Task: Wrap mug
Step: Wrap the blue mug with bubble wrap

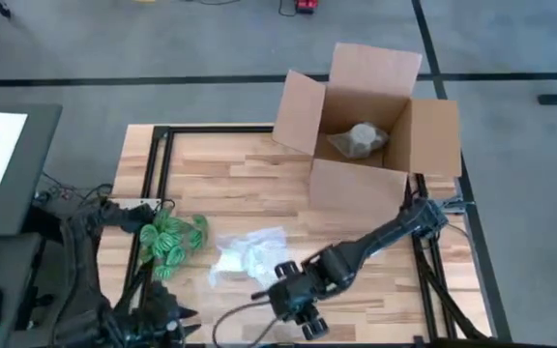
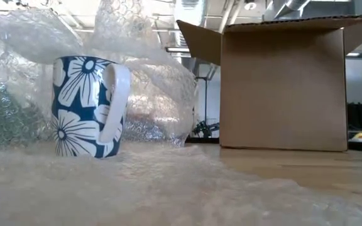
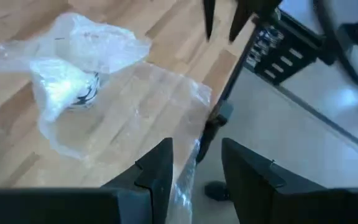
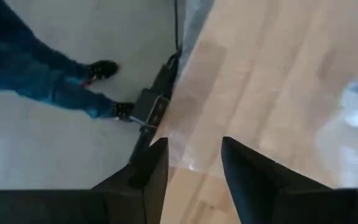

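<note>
Mug [image 2: 87, 107] sitting in bubble wrap [image 1: 249, 256] on the counter [image 1: 249, 179]
Wrap is hiding most of it from above; left tool [image 3: 194, 171] and right tool [image 4: 194, 168] are hovering narrowly parted, gripping nothing

The right gripper [image 4: 194, 171] hung over the edge of the wooden tabletop [image 4: 272, 93], its 2 dark fingers [image 4: 145, 177] parted with a gap between them. Clear bubble wrap [image 4: 185, 134] lay along that edge, and more of it showed pale at the side [image 4: 356, 118]. Beyond the edge was grey floor [image 4: 55, 149], a dark frame bracket [image 4: 149, 107], and a person's legs in blue trousers [image 4: 36, 74] with dark shoes [image 4: 101, 70]
</note>
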Motion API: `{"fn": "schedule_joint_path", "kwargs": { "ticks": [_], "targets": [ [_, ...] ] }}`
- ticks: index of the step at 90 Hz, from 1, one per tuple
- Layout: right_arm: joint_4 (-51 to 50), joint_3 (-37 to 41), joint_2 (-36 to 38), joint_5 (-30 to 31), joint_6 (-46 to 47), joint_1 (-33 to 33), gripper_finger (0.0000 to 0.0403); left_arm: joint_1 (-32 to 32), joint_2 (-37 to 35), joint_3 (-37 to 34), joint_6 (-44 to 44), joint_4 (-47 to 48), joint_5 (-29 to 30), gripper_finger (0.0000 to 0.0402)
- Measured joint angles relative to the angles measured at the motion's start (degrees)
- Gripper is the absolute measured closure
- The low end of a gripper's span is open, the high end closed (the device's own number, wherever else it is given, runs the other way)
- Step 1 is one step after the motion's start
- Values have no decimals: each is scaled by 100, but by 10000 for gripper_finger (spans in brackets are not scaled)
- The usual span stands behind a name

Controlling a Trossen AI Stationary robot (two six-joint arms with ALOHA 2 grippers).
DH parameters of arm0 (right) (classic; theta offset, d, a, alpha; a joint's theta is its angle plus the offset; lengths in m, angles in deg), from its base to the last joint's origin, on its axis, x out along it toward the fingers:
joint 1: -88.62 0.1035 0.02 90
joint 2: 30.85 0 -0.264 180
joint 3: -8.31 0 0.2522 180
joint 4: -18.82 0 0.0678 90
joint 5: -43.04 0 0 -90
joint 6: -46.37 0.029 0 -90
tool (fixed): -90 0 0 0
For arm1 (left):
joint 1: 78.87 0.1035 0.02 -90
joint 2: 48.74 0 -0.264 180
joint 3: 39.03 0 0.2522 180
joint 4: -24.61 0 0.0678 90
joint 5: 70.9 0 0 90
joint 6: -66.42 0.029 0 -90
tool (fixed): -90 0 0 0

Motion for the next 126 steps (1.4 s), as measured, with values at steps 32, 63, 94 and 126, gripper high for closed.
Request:
{"fn": "schedule_joint_path", "kwargs": {
  "ticks": [32,63,94,126],
  "targets": [
    [2099,1866,-22,-770,-1034,85,227,-107,568,-13,-1357,-39,2,284],
    [3376,3126,-20,-48,-2040,501,174,-89,559,-8,-1538,-60,38,284],
    [4703,4196,-9,592,-1311,558,192,-76,557,-8,-2003,-77,71,284],
    [4418,4331,45,589,185,368,359,-76,478,-4,-2063,-328,955,284]
  ]
}}
